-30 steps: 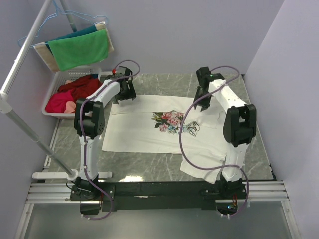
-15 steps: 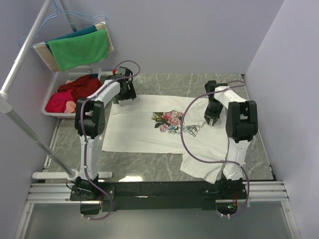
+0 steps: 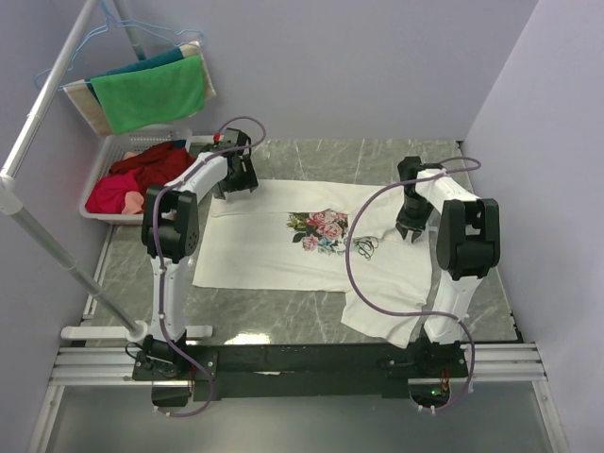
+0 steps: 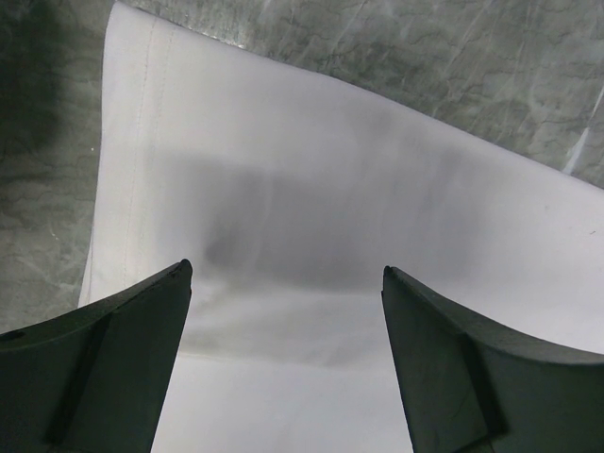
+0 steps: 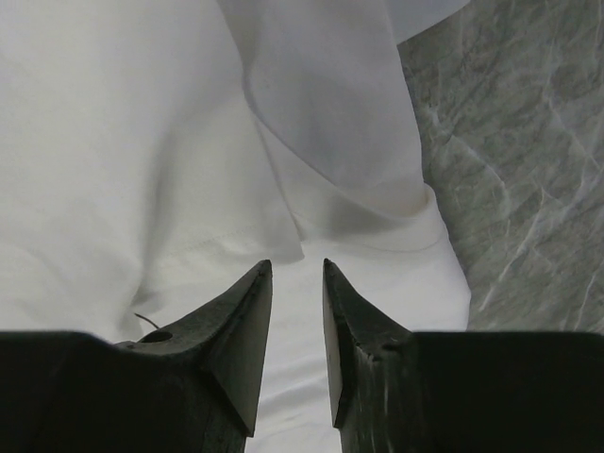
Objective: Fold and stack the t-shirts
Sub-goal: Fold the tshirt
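Bare marble desk (image 3: 283,304) shows as a strip along the upper edge and down the right side. A basket (image 3: 94,209) of red clothes sits at the upper left, under a hanging green cloth (image 3: 151,92).

The white t-shirt (image 3: 274,250) lies spread flat across the middle of the desk, rose print facing up. Its lower right part is rumpled and reaches the desk's near edge.

The left arm stretches to the shirt's upper left corner. The left end effector (image 3: 236,179) hovers there with its fingers wide apart over the hem.

The right arm bends over the shirt's right part. The right end effector (image 5: 297,269) points down at a fold with only a narrow gap between its fingers. No cloth is pinched yet.
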{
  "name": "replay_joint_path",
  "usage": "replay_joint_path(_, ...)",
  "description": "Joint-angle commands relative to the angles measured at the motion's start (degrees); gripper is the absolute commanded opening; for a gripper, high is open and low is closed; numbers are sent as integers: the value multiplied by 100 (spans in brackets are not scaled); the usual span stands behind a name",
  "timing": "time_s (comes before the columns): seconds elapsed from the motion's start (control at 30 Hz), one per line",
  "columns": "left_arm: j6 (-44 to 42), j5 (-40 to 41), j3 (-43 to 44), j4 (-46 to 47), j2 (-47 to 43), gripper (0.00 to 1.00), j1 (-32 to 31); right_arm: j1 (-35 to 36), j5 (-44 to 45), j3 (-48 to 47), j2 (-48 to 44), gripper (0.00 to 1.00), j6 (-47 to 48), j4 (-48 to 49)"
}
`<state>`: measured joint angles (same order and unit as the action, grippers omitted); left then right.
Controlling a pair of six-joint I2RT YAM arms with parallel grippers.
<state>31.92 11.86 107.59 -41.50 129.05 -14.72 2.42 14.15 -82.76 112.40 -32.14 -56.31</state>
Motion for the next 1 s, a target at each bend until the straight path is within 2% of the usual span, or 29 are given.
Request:
replay_joint_path(0.0, -63, -26, -28, 45, -82, 87, -22, -75, -35, 189, -157, 35, -82, 208)
replay_joint_path(0.5, -81, -43, -19, 28, -82, 87, -22, -162, -220, 217, 115, 32, -117, 578)
replay_joint_path(0.6, -81, -34, -10, 27, -82, 87, -13, -171, -229, 155, 195, 28, -126, 604)
replay_joint_path(0.83, -81, -17, -1, 19, -73, 87, -22, -171, -71, 102, 168, 6, -187, 455)
replay_joint_path(0.97, -63, 1, 16, 10, -56, 87, -22, -163, 175, 23, -51, 2, -179, 235)
